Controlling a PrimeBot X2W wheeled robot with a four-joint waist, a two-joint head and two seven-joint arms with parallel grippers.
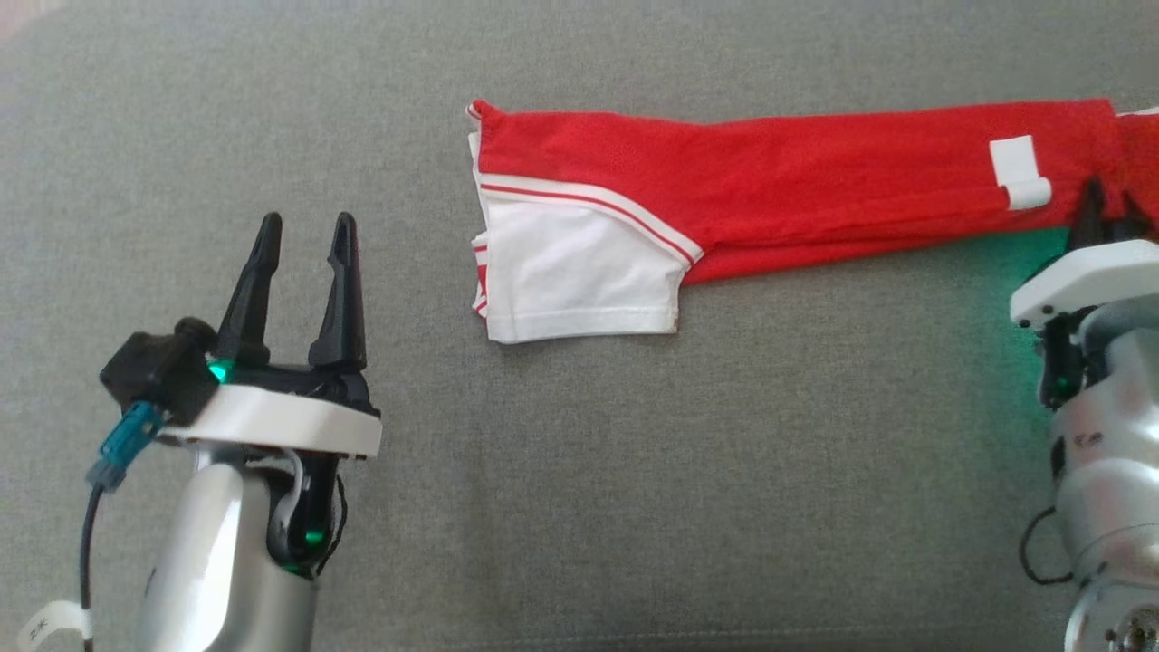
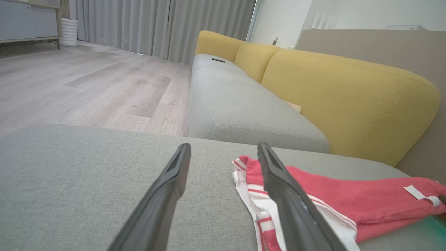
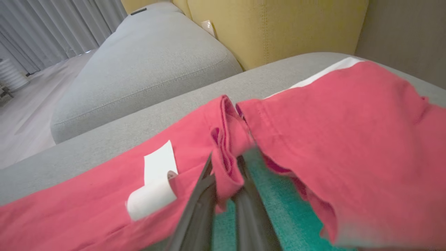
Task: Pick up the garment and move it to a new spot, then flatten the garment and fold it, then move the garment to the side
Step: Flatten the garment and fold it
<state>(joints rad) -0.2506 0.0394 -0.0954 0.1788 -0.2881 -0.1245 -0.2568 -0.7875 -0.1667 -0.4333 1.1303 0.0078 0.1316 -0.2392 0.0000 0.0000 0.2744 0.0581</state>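
The garment (image 1: 770, 195) is red with white panels and stripes, lying in a long band across the grey cushion; its white end lies at centre and it runs off the right edge. It also shows as the garment (image 2: 348, 209) and the garment (image 3: 313, 139). A white label (image 1: 1019, 172) sits near its right end. My right gripper (image 1: 1106, 206) is shut on a pinched fold of the red fabric at the garment's near edge; in the right wrist view the right gripper (image 3: 226, 174) has cloth bunched between its fingers. My left gripper (image 1: 306, 231) stands open over bare cushion, left of the garment, touching nothing.
The grey cushion (image 1: 579, 498) spreads under everything. Beyond it run a second grey seat (image 2: 240, 108) and yellow back cushions (image 2: 348, 97). Wooden floor (image 2: 87, 83) and grey curtains (image 2: 156, 24) lie further off to the left.
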